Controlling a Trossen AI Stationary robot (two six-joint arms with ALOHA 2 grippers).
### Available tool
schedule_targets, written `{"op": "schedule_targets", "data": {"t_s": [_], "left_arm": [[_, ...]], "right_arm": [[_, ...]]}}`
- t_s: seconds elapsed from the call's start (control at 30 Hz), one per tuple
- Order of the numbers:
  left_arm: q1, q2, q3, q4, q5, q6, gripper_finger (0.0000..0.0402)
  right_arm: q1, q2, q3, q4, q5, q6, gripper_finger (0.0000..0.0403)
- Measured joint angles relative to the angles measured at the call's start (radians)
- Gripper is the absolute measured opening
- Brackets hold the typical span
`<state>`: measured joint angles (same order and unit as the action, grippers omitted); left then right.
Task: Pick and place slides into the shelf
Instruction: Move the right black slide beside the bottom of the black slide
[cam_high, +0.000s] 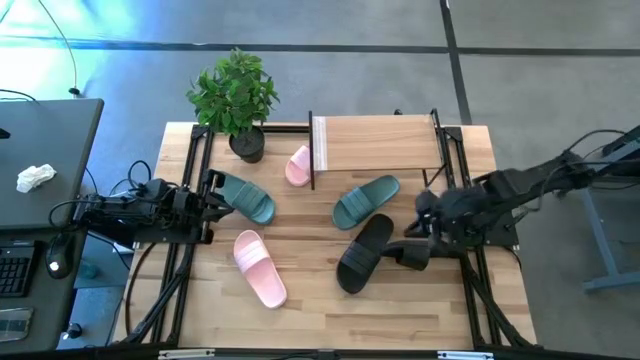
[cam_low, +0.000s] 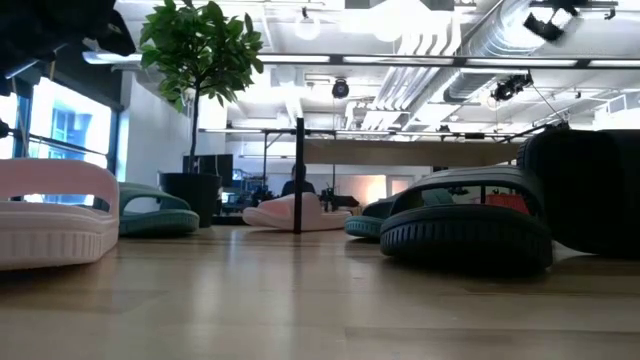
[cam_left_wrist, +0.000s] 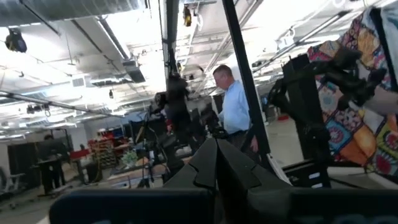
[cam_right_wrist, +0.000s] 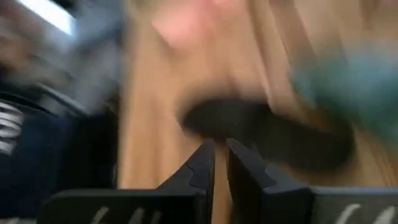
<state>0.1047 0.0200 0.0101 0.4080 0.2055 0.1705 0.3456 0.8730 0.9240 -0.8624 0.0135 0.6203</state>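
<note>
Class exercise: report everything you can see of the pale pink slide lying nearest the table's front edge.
The pale pink slide is an open-toe sandal with one wide strap, of smooth, foam-like material. It lies flat, sole down, at a slant on the wooden table, front left of centre. The low view shows ridged grooves along its sole edge. Nothing touches it; the teal slide behind it lies apart.

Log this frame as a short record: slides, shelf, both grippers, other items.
slides on table: pink slide, two teal slides, black slide
second black slide: at the right gripper, hold not clear
slide at shelf: second pink slide, at the left edge of the shelf
shelf board: nothing on top
left gripper: shut, at the table's left edge beside a teal slide
right gripper: fingers slightly apart, above the black slides
other: potted plant at the back left
</note>
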Motion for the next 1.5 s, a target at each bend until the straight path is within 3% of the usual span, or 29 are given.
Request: {"op": "schedule_targets", "data": {"t_s": [0.13,0.23,0.47,0.6,0.83,0.97,1.13,1.5], "left_arm": [[0.0,0.0,0.0,-0.001,-0.015,0.009,0.0001],[0.0,0.0,0.0,-0.03,-0.015,0.009,0.0001],[0.0,0.0,0.0,-0.104,-0.015,0.009,0.0001],[0.0,0.0,0.0,-0.115,-0.015,0.009,0.0001],[0.0,0.0,0.0,-0.135,-0.015,0.017,0.0001],[0.0,0.0,0.0,-0.153,-0.015,0.018,0.0001],[0.0,0.0,0.0,-0.171,-0.015,0.018,0.0001],[0.0,0.0,0.0,-0.185,-0.015,0.017,0.0001]], "right_arm": [[0.062,0.122,0.074,-0.371,-0.005,0.223,0.0037],[0.126,0.176,0.119,-0.517,-0.007,0.341,0.0037],[0.31,0.209,0.098,-0.556,-0.063,0.58,0.0041],[0.394,0.214,0.026,-0.553,-0.071,0.66,0.0075],[0.438,0.214,-0.109,-0.52,0.025,0.633,0.0174],[0.437,0.214,-0.159,-0.486,0.033,0.594,0.0211],[0.435,0.214,-0.142,-0.458,0.073,0.573,0.022],[0.389,0.28,-0.141,-0.425,0.01,0.523,0.022]]}}
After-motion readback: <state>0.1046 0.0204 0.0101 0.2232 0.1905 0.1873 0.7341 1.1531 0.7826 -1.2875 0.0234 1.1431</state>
